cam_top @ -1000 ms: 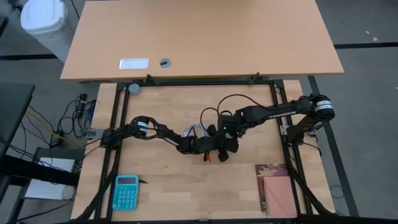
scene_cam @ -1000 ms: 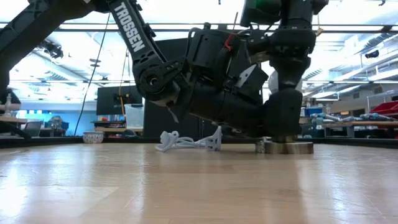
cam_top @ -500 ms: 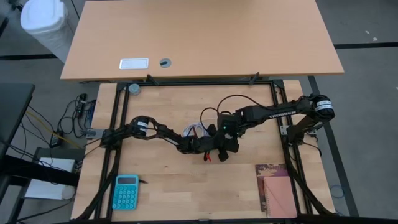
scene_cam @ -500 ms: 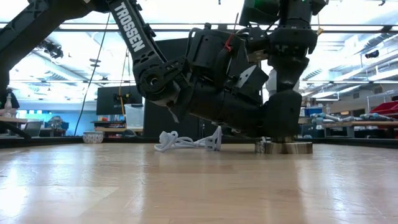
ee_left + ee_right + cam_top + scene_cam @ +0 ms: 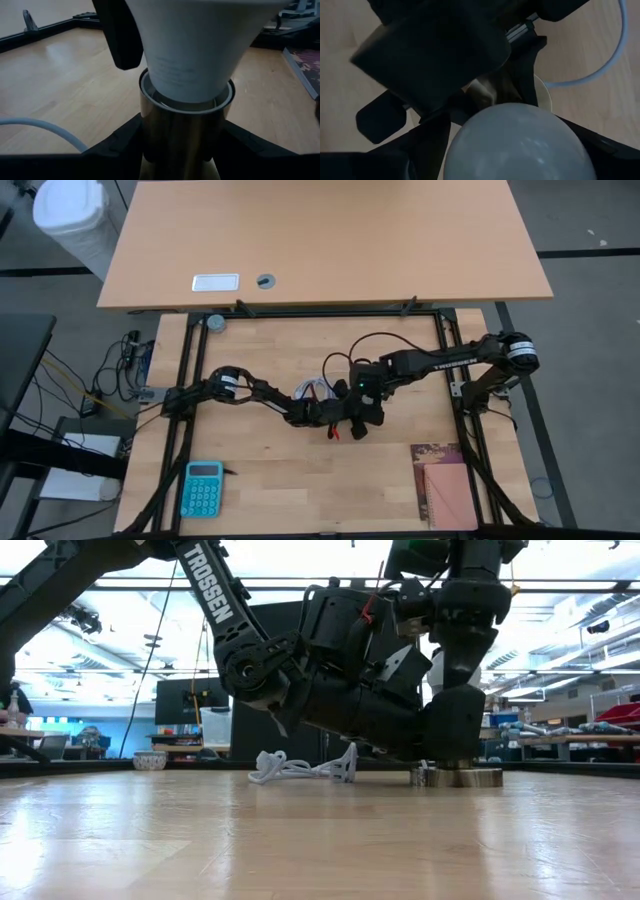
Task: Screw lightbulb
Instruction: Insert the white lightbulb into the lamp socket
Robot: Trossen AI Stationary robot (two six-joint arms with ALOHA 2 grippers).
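The white lightbulb [image 5: 195, 50] stands upright with its narrow end inside the brass socket tube [image 5: 180, 135]. The tube rises from a round silvery base [image 5: 458, 777] on the table. My left gripper [image 5: 182, 157] reaches in low from the table's left and is shut on the tube. My right gripper [image 5: 515, 150] points straight down over the bulb's globe [image 5: 515, 145] and is shut on it. In the high view both grippers [image 5: 352, 412] meet at mid-table and hide the bulb. My left gripper pinches the brass socket tube [image 5: 150, 140] between its two fingers [image 5: 117, 147], one on each side, below the tube's rim. The fingers come in nearly level from the table's left. The socket stays upright with its base on the table. My right gripper holds the bulb's globe [image 5: 470, 145] between its two fingers [image 5: 420, 150], from above and pointing down. One finger [image 5: 120, 35] runs down beside the bulb's taper. The bulb stands upright with its narrow end in the socket.
A coiled white cable [image 5: 318, 390] lies just left of the socket. A teal calculator [image 5: 203, 488] is at the near left and a notebook [image 5: 445, 480] at the near right. Black frame rails [image 5: 185, 380] border the table.
My right gripper's wrist has turned a little about its upright axis over the bulb. The socket, its base and my left gripper have stayed where they were.
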